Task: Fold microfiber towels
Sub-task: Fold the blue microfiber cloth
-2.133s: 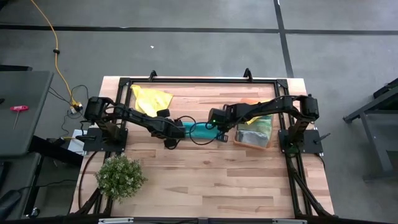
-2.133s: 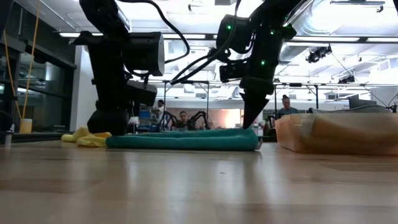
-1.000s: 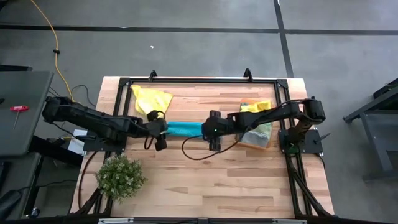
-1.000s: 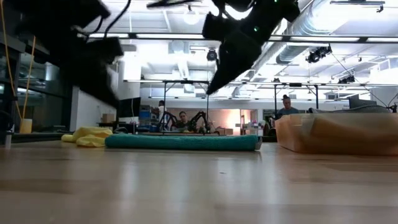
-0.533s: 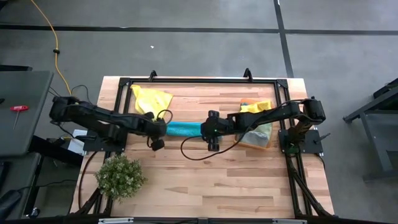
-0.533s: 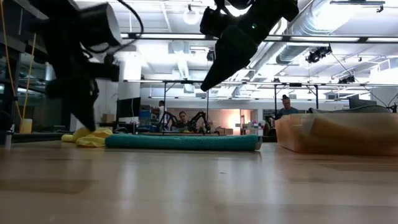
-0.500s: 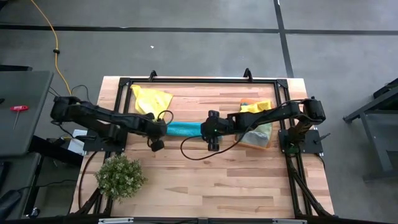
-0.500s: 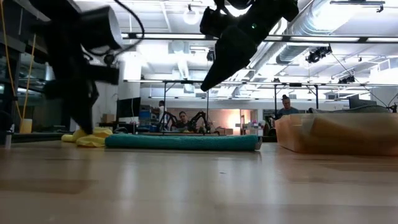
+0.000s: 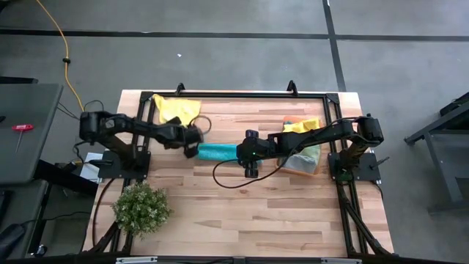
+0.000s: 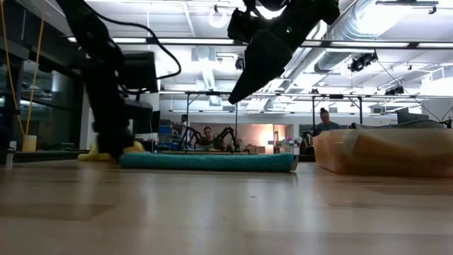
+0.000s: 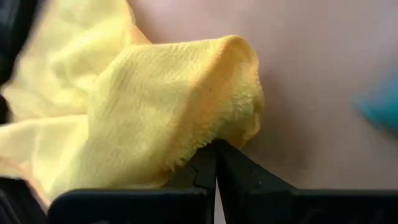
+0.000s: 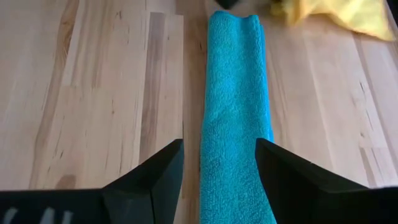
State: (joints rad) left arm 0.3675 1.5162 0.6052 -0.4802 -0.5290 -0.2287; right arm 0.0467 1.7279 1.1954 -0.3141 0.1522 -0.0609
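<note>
Yellow towel [image 9: 178,108], table's 11 o'clock: soft, limp, light (best taken by a hemmed corner); its edge is pinched in the closed left gripper [image 11: 216,163]. Teal towel [image 9: 217,152], folded, centre: right gripper [image 12: 217,163] is poised above, jaws apart, nothing held.

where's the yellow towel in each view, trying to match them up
High view: yellow towel at the table's far left corner, left end effector at its near edge.
Low view: only a sliver shows, at the teal towel's left end.
Left wrist view: fills much of the left half, its corner pinched in the shut end effector.
Right wrist view: blurred past the teal towel's far end.
Shared landmark: the teal towel.
</note>
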